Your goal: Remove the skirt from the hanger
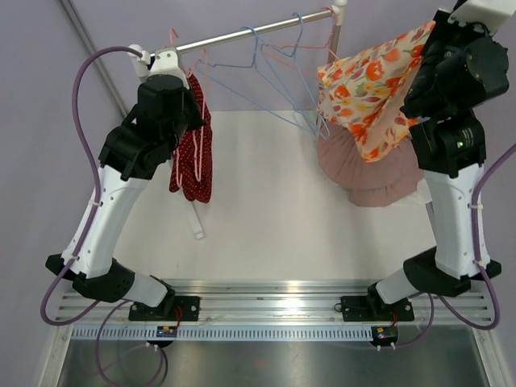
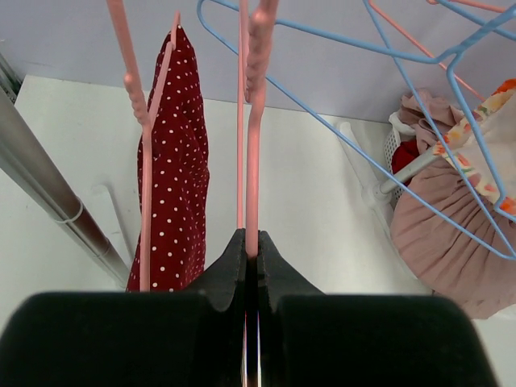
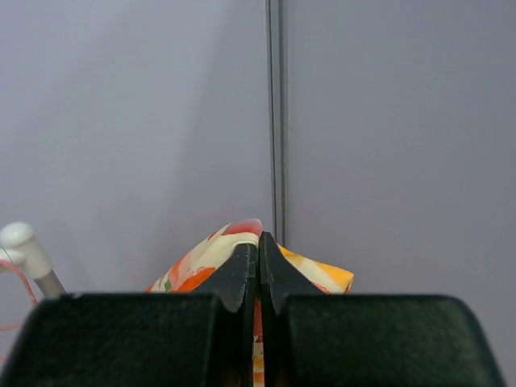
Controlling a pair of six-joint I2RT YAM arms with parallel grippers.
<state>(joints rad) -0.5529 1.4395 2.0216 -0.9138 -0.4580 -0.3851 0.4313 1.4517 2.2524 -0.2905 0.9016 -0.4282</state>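
From above I see the floral skirt (image 1: 371, 89), thin and crumpled, hanging by the right end of the metal rail (image 1: 242, 32). Left wrist: my left gripper (image 2: 251, 242) is clamped on a ribbed pink plastic hanger (image 2: 253, 145) (red polka-dot cloth (image 2: 173, 161) alongside). Right wrist: my right gripper (image 3: 259, 248) pinches the skirt's folded edge.

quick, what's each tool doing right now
left tool: closed, holding the pink hanger
right tool: closed, holding the floral skirt
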